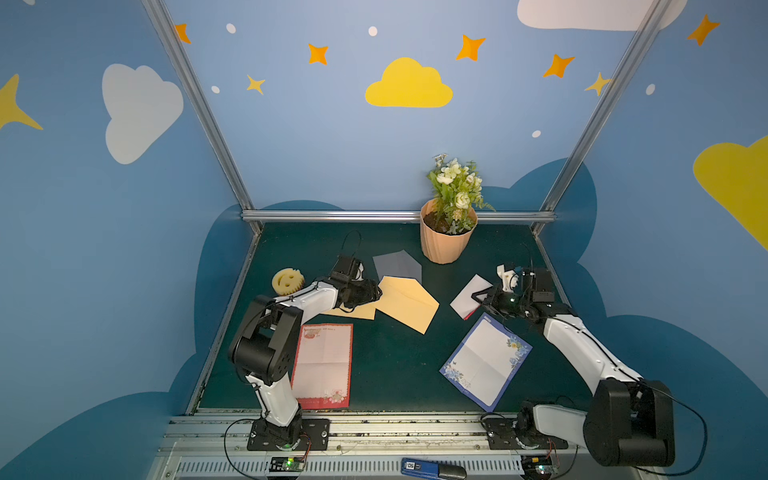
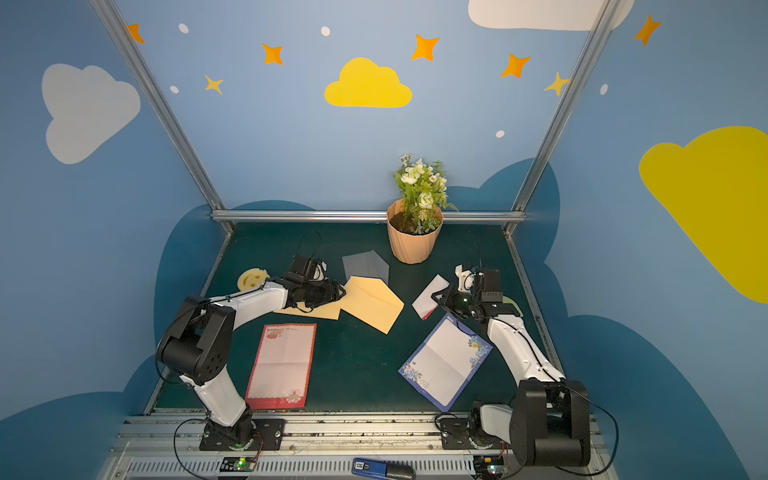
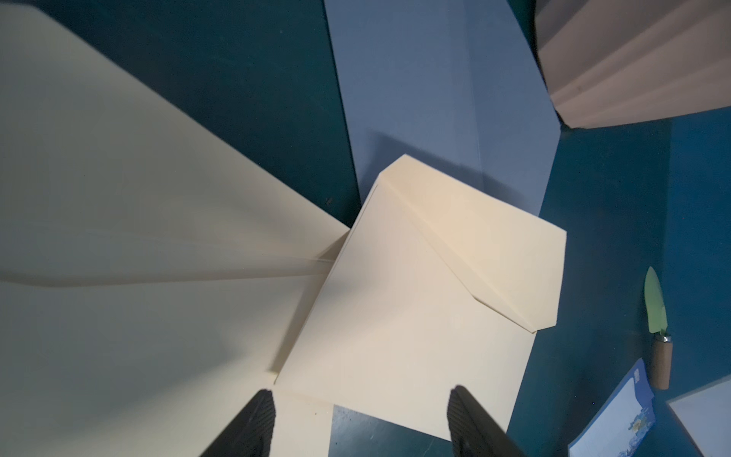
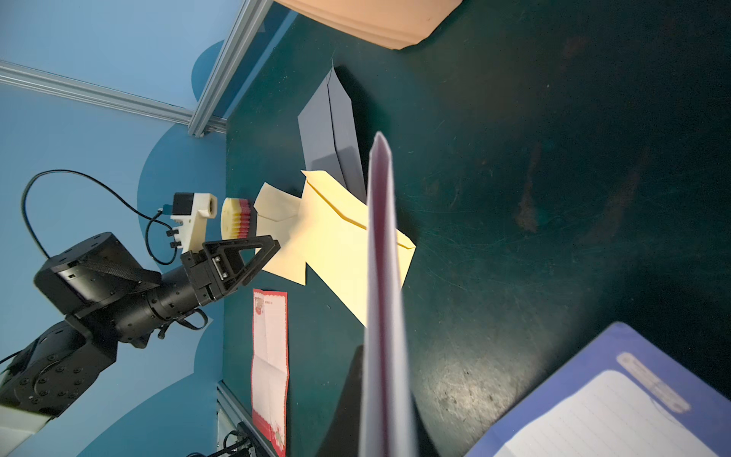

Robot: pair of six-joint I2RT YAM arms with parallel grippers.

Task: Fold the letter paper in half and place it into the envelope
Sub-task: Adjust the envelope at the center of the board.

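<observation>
One wrist view alone shows left jaws spread over the envelope (image 3: 415,308); right jaws pinch the folded paper (image 4: 385,285).

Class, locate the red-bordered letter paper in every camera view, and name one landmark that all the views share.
In a top view: the red-bordered letter paper lies flat at the table's front, beside the left arm.
In a top view: same place, front of the table by the left arm.
Left wrist: not in it.
Right wrist: flat on the table, near the left arm.
Shared landmark: the peach flower pot.
</observation>
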